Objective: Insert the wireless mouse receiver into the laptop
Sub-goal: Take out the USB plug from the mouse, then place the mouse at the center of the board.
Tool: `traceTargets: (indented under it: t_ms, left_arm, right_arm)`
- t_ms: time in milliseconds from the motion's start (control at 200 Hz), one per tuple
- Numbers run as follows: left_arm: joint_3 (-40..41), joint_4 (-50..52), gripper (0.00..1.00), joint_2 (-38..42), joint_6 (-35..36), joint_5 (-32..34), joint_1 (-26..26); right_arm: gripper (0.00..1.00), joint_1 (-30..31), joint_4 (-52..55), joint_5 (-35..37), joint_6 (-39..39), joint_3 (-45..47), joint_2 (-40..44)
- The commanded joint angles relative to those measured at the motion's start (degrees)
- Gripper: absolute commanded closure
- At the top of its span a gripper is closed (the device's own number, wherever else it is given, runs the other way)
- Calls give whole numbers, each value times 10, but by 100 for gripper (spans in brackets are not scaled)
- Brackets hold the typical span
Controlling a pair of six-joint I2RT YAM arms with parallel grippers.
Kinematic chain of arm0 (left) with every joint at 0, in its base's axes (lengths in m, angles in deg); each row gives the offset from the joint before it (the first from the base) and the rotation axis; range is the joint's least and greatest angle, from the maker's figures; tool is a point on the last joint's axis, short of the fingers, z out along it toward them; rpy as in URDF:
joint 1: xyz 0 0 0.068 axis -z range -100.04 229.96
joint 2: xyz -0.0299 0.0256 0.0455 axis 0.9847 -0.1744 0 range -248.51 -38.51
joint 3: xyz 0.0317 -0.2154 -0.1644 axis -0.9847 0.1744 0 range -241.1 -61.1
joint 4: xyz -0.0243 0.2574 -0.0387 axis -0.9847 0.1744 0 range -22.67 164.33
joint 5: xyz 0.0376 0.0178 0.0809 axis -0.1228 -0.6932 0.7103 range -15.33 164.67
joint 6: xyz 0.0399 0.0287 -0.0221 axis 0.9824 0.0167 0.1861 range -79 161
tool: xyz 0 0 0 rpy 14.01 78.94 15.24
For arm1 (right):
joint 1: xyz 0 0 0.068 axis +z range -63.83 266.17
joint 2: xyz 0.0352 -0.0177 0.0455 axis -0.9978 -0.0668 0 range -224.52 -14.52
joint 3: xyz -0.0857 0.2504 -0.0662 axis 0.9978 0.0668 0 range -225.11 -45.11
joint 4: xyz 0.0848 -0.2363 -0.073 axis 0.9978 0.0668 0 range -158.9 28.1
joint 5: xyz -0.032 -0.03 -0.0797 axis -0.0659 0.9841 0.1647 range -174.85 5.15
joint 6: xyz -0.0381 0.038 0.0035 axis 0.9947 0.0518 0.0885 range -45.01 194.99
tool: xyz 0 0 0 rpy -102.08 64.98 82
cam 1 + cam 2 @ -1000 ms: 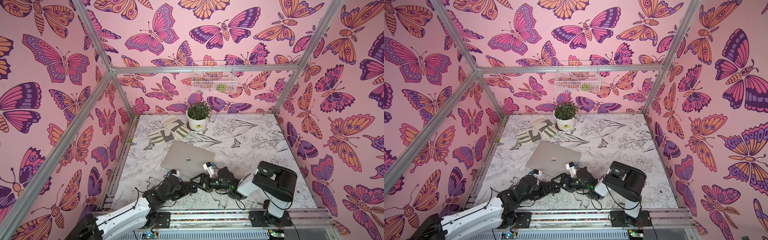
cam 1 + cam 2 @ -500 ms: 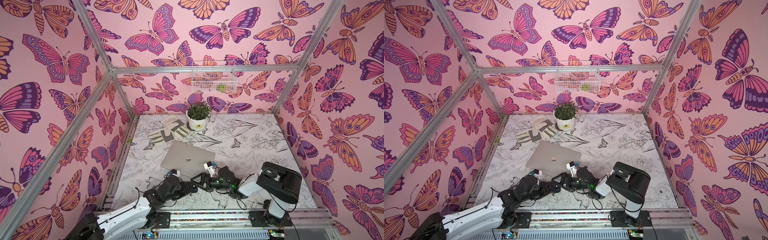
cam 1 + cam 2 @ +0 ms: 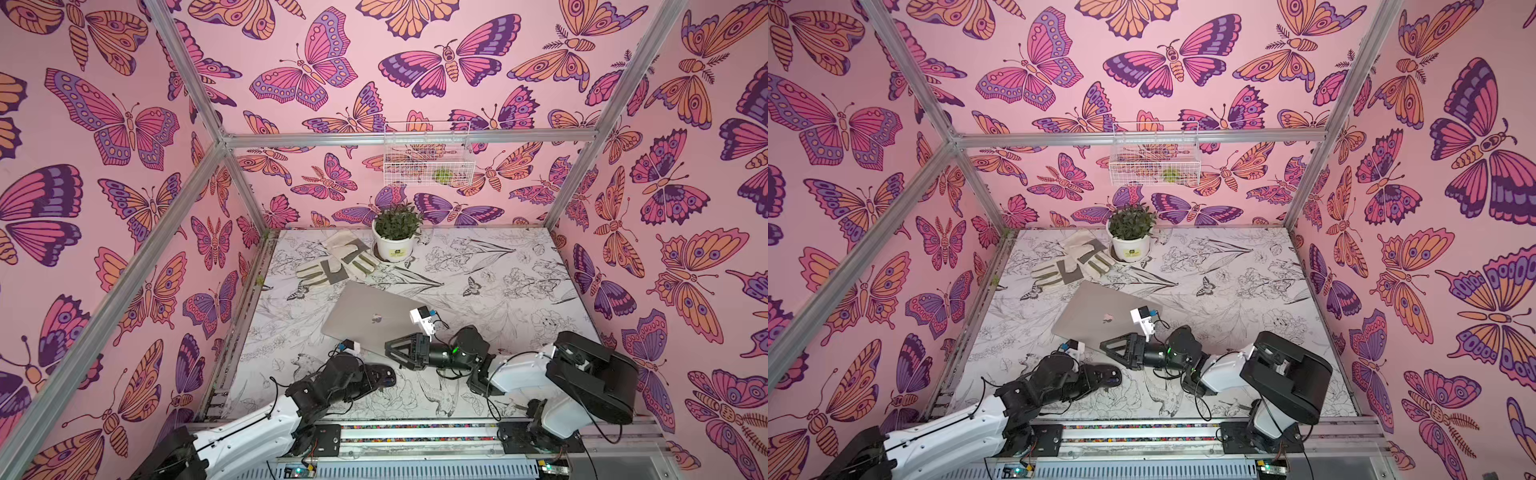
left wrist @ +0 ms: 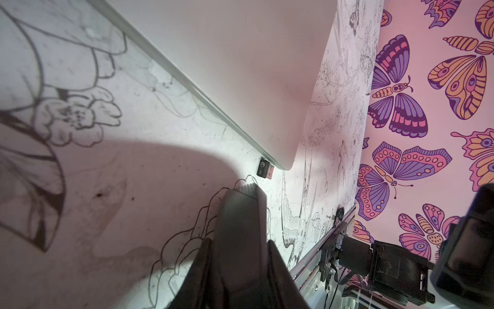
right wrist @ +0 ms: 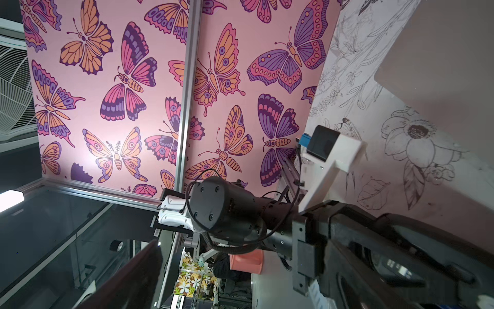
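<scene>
The closed silver laptop (image 3: 365, 316) (image 3: 1096, 311) lies slantwise on the patterned table. In the left wrist view the wireless mouse receiver (image 4: 265, 171), tiny and black, lies flat on the table, right beside the laptop's (image 4: 240, 80) rounded near corner. My left gripper (image 4: 248, 188) is closed on something, its ridged tip a short way from the receiver and not touching it. In both top views my left gripper (image 3: 388, 372) (image 3: 1115, 376) lies low by that corner. My right gripper (image 3: 392, 351) (image 3: 1108, 347) stands open over the corner. Both of its fingers (image 5: 139, 270) show in the right wrist view.
A potted plant (image 3: 397, 239) and a pair of work gloves (image 3: 336, 268) sit at the back of the table. A white wire basket (image 3: 428, 160) hangs on the back wall. The arms' rail (image 3: 415, 432) runs along the front edge.
The right arm's upper link has shifted slightly to the right. The left gripper stays where it was, closed on something, and the right has risen, still open.
</scene>
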Motion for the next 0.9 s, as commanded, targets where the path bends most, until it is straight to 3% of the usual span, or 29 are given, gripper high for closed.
traceTargets:
  t_ms: [0,85,175,275,345,411,741,846,896]
  left_arm:
    - [12,127,100,3,25,11,3]
    - [0,136,100,4,49,1,3]
    - [-14,153,100,-9,75,-13,3]
    - [-15,155,97,-23,82,-13,3]
    - [-15,149,73,-26,83,-4,3]
    - [-14,143,61,-26,82,7,3]
    - [-9,129,20,-29,79,16,3]
    - [-17,153,1,-6,78,31,3]
    - [-27,174,0,10,81,43,3]
  right_arm:
    - [5,-9,145,-6,61,0,79]
    - [5,-8,431,34,159,-46,176]
    - [5,-6,736,144,247,-118,248]
    - [5,-11,878,222,278,-151,291]
    - [4,-13,912,230,280,-158,304]
    - [4,-13,928,232,272,-158,306]
    - [4,-13,910,212,247,-151,293]
    - [4,-13,921,217,247,-157,292]
    - [3,-13,931,222,245,-160,290]
